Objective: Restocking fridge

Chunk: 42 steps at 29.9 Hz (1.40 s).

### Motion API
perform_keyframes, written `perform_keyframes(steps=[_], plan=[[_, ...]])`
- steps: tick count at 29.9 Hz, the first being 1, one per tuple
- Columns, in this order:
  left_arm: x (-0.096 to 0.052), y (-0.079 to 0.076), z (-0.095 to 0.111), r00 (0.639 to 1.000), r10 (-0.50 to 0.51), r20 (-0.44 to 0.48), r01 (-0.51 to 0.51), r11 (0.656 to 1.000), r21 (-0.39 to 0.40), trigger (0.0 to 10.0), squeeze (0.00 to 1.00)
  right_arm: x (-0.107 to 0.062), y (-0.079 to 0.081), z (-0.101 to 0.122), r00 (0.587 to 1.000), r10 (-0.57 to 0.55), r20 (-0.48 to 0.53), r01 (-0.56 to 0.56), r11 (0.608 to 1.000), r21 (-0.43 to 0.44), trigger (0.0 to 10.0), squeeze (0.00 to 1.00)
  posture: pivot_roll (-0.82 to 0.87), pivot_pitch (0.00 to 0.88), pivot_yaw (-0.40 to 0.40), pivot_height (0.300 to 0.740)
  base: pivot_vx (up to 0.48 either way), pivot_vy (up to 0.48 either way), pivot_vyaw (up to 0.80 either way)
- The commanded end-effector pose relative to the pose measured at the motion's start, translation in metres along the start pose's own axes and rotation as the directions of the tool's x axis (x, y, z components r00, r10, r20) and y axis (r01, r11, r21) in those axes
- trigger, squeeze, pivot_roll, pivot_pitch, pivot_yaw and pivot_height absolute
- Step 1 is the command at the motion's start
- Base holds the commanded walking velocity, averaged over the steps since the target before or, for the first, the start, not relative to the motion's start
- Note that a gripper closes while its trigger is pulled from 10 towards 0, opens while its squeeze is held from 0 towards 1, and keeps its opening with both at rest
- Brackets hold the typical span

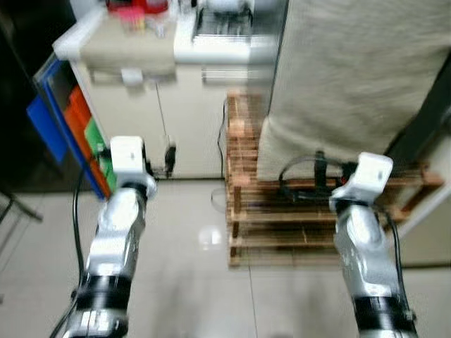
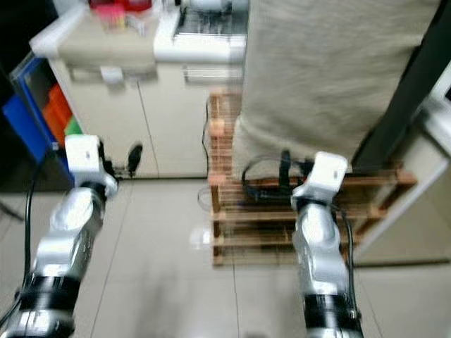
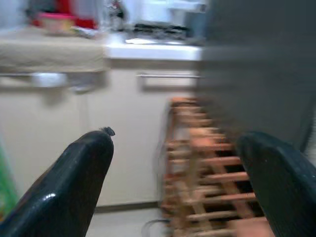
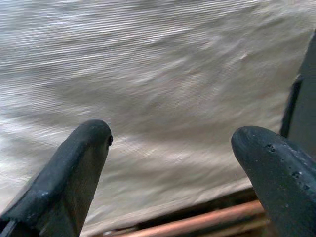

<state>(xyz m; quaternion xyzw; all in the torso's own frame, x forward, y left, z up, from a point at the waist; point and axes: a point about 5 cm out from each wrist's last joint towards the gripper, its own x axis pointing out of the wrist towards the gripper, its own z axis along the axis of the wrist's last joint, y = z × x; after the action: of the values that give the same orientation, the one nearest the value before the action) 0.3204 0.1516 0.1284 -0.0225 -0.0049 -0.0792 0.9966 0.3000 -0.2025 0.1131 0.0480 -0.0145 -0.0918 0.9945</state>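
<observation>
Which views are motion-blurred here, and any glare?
Left eye view: soft all over, with a glare patch on the floor tiles. Left wrist view: wooden rack badly smeared. Right wrist view: beige cloth streaked; right gripper fingers sharper.

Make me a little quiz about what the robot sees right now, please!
1. True or false: the left gripper is open, with nothing between its fingers.
2. What does the right gripper point at? A) a beige cloth B) a blue bin C) a red bowl
3. Fill in: the cloth-covered thing stands on a wooden ____.

Key:
1. True. Its two black fingers stand wide apart before the white cabinet.
2. A. The right wrist view looks straight at the beige cloth.
3. Rack: the slatted wooden rack stands on the tiled floor.
</observation>
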Motion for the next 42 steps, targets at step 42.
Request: perform_keyframes(steps=[42], plan=[[0.005,-0.016,0.009,0.993,-0.106,0.056,0.108,0.994,-0.032,10.0,0.00,-0.002,-0.006,0.009,0.997,-0.005,0.071,0.010,0.997,-0.083,10.0,0.25,-0.10,0.000,0.004,0.740,0.000,0.262,-0.80]])
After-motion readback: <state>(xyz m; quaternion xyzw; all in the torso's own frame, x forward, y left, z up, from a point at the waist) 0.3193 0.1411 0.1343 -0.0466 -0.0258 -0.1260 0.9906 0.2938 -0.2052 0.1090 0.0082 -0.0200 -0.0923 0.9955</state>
